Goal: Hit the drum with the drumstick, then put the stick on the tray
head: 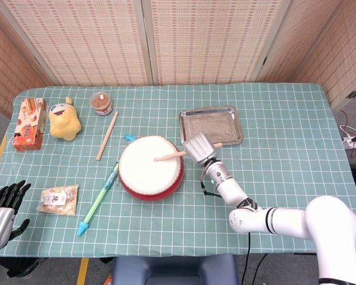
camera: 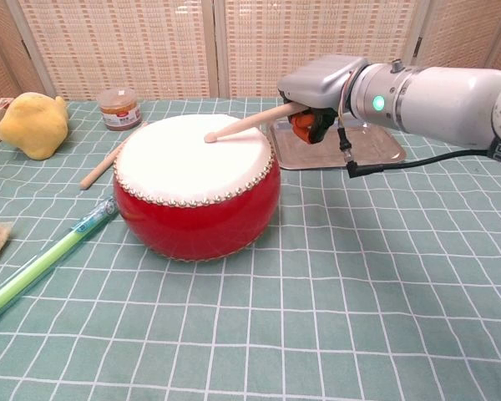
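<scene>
Drumstick (camera: 246,124) tip on drum (camera: 195,185) | right robot hand (camera: 316,87) grasps it, butt sticking out | left robot hand (head: 1,206) cropped, fingers apart

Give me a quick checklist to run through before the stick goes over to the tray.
1. Right hand grips the drumstick: ok.
2. Stick tip down on the drum skin: ok, looks touching in the chest view.
3. Tray bare, with room for the stick: ok.
4. Path from drum to tray free of objects: ok, the tray sits just behind the hand.
5. Left hand away from the work area: ok, at the table's near left edge.
6. Grip firmness for the carry: cannot tell.
</scene>
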`<state>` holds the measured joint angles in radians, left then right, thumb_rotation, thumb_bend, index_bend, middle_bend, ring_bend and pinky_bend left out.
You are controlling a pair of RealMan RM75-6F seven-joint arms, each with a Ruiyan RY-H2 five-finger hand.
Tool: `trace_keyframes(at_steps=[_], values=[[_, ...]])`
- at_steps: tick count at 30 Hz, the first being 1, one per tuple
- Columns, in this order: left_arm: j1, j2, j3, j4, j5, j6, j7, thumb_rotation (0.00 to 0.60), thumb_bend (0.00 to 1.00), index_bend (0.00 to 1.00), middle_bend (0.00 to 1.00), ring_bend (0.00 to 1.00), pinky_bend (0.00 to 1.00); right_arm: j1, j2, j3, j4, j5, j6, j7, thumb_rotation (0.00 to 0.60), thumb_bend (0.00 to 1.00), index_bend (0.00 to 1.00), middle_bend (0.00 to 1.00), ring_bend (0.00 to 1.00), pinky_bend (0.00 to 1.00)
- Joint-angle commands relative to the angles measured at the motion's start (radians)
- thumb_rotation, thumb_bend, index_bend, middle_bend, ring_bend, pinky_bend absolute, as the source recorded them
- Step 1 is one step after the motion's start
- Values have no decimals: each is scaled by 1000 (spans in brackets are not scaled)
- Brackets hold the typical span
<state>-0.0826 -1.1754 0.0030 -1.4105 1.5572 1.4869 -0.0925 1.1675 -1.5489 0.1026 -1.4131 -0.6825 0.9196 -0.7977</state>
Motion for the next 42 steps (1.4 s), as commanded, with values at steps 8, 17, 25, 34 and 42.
trace_keyframes(at_steps=[8, 17, 25, 34, 42], values=[[1, -2, 1, 2, 3, 6, -2, 600, 248, 29, 0, 0, 4, -68, 40, 79, -43, -181, 9, 254, 600, 636, 1000, 938, 1000, 1000], [1, -1, 1, 1, 1, 2, 1, 600, 249, 29, 0, 0, 4, -40, -9, 24, 13, -89, -36, 95, 600, 645, 1000, 938, 1000, 1000], [3, 0, -1, 2, 1, 10, -3, 600, 249, 30, 0, 0, 3, -88, 55, 131, -83, -228, 38, 297, 600, 646, 1000, 938, 1000, 1000], [1, -2, 2, 0, 5, 7, 2, 600, 250, 29, 0, 0, 3, -59, 13, 8, 2, -137, -54, 83, 600, 646, 1000, 938, 1000, 1000], [0, -2, 1, 0, 3, 6, 4, 600, 250, 29, 0, 0, 4, -71, 10, 75, -30, -150, 9, 145, 600, 650, 1000, 938, 1000, 1000]])
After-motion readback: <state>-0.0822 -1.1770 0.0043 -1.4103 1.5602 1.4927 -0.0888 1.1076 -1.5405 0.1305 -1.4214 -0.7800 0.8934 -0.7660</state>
